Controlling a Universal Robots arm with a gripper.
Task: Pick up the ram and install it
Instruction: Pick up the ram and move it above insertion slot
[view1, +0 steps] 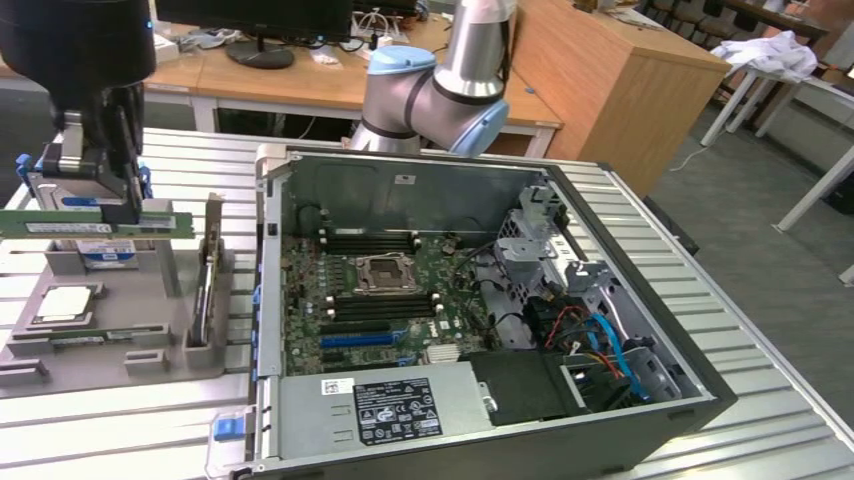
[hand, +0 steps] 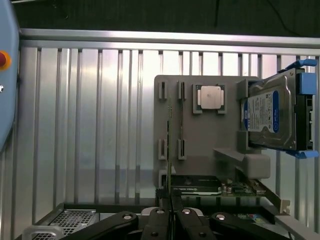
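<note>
Green ram clamped level in the end effector, black fingers pressed together on its two faces, at the upper left of the exterior view. Hangs just above the grey holder, clear of it, and well apart from the lidless computer case at centre and right. From the wrist view, seen edge-on as a thin line running out from between the fingers.

Ribbed bare-metal counter beneath both holder and case. Beyond it, wooden desks, a monitor foot, white table legs on a grey floor. Silver-and-blue robot arm rising behind the case.

One ram in the grip. One blue-labelled hard drive standing in the holder. One square silver processor chip lying flat nearby. One case, one motherboard inside it.
</note>
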